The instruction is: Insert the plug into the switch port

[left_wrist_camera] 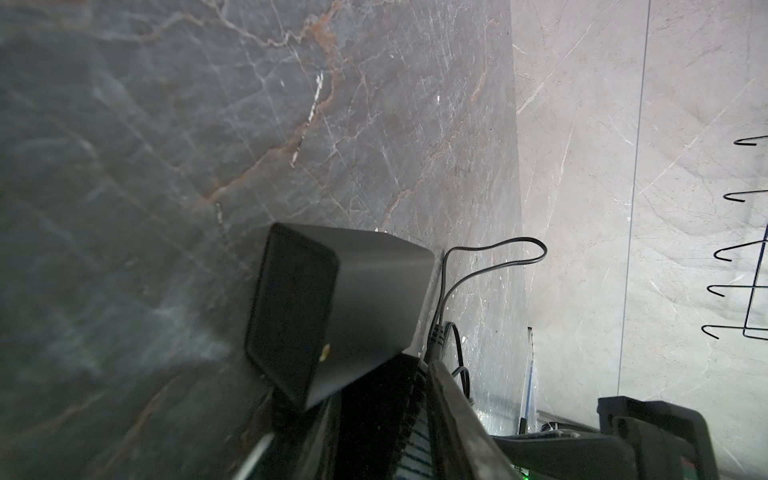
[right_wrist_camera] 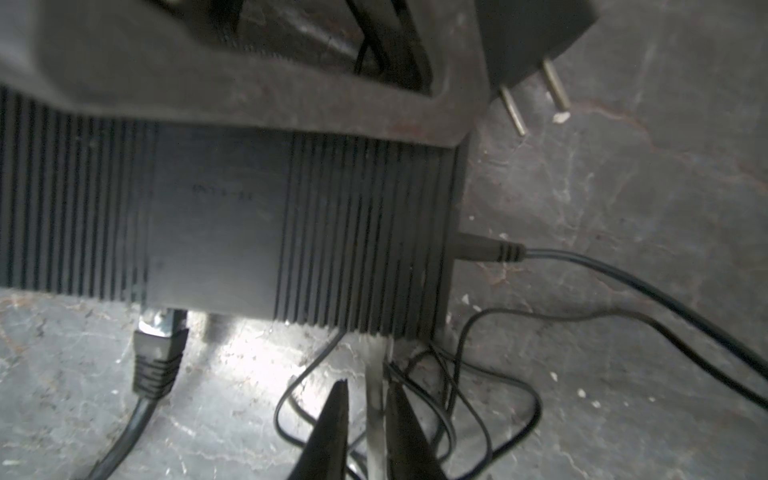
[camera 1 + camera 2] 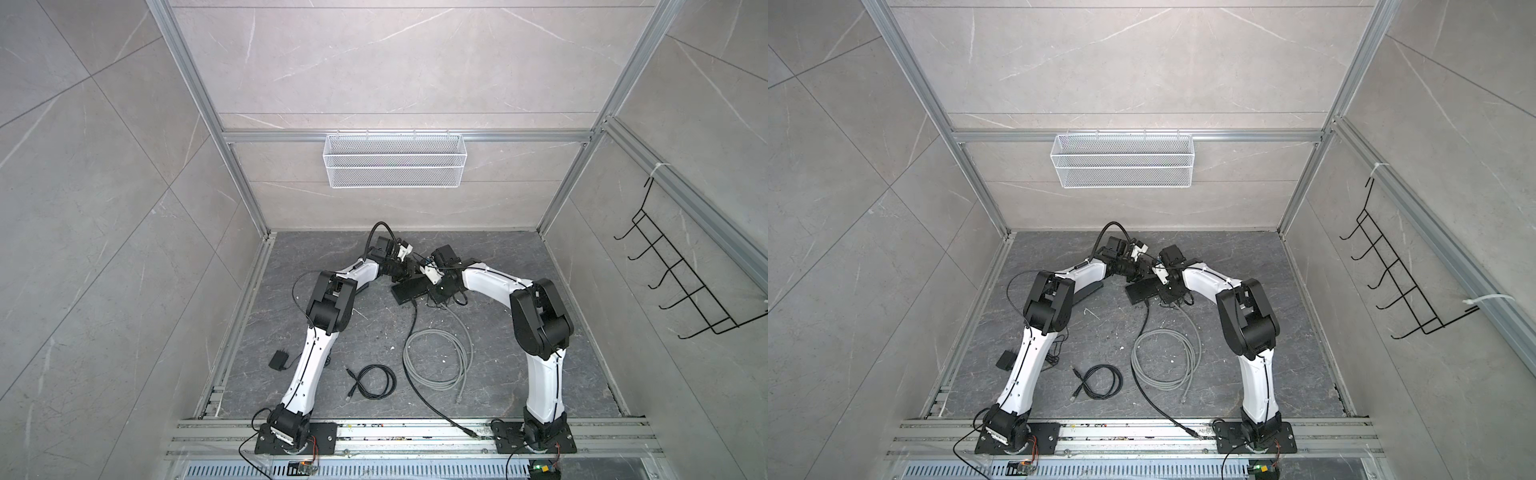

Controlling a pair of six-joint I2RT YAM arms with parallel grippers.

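Currently, we judge insertion nearly done. The right hand (image 2: 366,380) is part open around the grey cable (image 2: 374,357), its plug at a near-face port of the switch (image 2: 216,216), far centre on the counter (image 3: 498,353). The left hand (image 3: 409,268) appears clamped on the switch. Left to do: confirm seating, which we cannot tell.

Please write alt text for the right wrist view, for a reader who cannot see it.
The right pincer points at the edge of a black ribbed switch, its fingertips on either side of a grey cable that reaches that edge. A black network plug sits in the same edge, and a thin power lead enters the side.
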